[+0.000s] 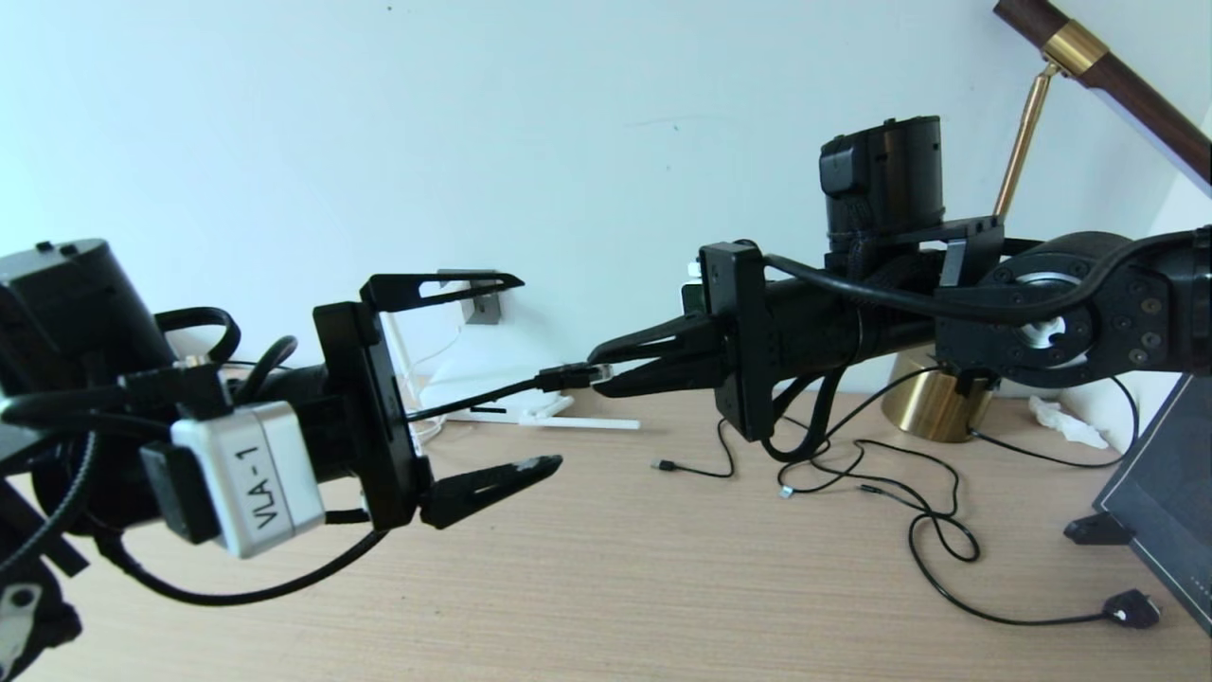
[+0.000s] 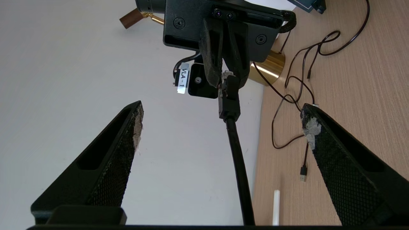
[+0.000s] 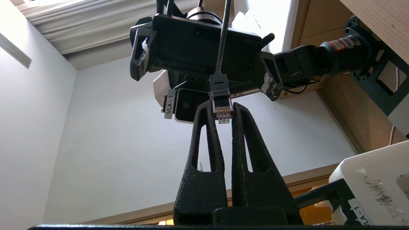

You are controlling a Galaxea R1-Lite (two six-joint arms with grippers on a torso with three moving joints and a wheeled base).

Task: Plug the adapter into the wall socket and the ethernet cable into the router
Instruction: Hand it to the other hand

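Note:
My right gripper (image 1: 598, 371) is shut on the clear-tipped plug of the ethernet cable (image 1: 492, 393) and holds it in the air above the table. In the right wrist view the plug (image 3: 220, 107) sits pinched between the fingertips. The black cable runs back between the fingers of my left gripper (image 1: 540, 371), which is open and does not clamp it (image 2: 238, 159). The white router (image 1: 473, 374) lies by the wall, partly hidden behind that gripper. The grey wall socket (image 1: 483, 308) shows partly above it. The adapter is hidden.
A router antenna (image 1: 582, 423) lies flat on the wooden table. Thin black USB cables (image 1: 881, 474) loop at the right, one ending in a black disc (image 1: 1131, 608). A brass lamp base (image 1: 933, 403) and a dark panel (image 1: 1165, 493) stand at the right.

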